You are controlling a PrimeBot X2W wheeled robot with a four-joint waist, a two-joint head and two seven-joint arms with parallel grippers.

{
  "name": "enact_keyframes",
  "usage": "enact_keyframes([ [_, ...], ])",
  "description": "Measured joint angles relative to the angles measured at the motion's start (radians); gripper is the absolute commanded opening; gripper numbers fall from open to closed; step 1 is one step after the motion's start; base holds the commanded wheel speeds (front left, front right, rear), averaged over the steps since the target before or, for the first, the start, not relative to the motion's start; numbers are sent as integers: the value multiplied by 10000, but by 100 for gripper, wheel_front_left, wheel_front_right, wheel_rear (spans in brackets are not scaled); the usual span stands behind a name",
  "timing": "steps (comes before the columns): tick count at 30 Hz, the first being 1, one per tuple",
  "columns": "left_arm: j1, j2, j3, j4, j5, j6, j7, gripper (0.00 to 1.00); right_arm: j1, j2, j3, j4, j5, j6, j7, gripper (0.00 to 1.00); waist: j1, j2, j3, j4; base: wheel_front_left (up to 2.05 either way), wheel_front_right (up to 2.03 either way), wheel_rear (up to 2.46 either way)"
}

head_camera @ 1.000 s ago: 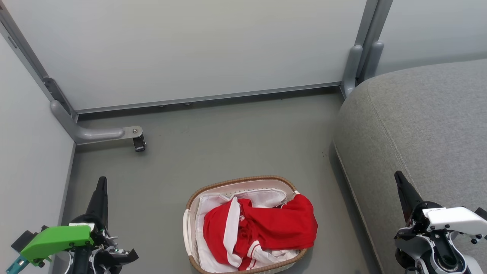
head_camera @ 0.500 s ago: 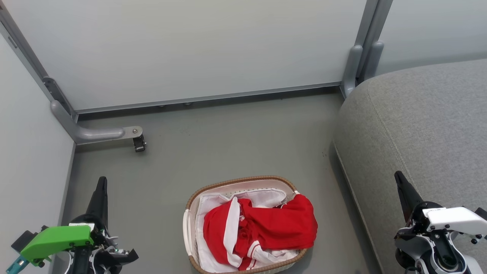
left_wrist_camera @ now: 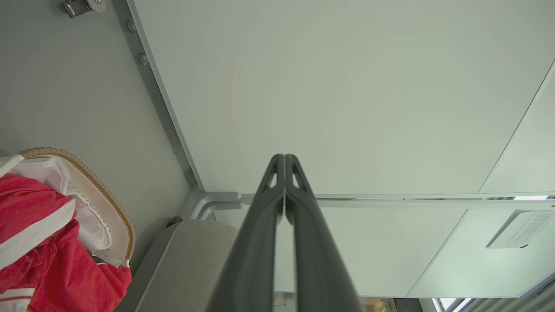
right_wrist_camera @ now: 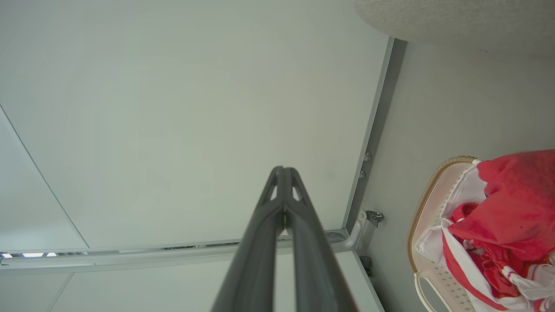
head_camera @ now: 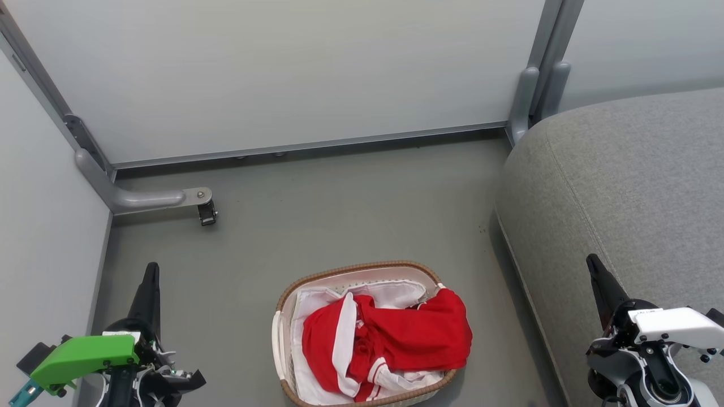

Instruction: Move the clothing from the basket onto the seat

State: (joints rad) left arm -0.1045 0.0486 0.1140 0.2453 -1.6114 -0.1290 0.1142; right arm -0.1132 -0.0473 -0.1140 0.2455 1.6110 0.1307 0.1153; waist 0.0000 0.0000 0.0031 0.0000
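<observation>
Red clothing point(head_camera: 396, 339) with white trim lies heaped in the oval basket point(head_camera: 362, 268) on the floor, spilling over its right rim. The same clothing point(left_wrist_camera: 39, 242) and basket point(left_wrist_camera: 108, 199) show at the lower left of the left wrist view, and the clothing point(right_wrist_camera: 511, 216) and basket point(right_wrist_camera: 422, 199) at the right of the right wrist view. The grey seat point(head_camera: 633, 192) fills the right side. My left gripper point(head_camera: 151, 268) is shut and empty, left of the basket. My right gripper point(head_camera: 593, 261) is shut and empty, over the seat's front edge.
Pale partition walls point(head_camera: 283, 73) close off the back and left. A grey partition foot with a caster point(head_camera: 206, 213) juts onto the floor at the left. Open grey floor point(head_camera: 350, 209) lies between the basket and the back wall.
</observation>
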Motion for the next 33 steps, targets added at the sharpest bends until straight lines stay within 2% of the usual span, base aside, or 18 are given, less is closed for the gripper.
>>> enact_keyframes([
  [32,0,0,0,0,0,0,0,0,0,0,0,0,0,0,0,0,0,0,0,0,0,0,0],
  [33,0,0,0,4,0,0,0,100,0,2,0,4,0,0,0,100,0,0,0,0,0,0,0],
])
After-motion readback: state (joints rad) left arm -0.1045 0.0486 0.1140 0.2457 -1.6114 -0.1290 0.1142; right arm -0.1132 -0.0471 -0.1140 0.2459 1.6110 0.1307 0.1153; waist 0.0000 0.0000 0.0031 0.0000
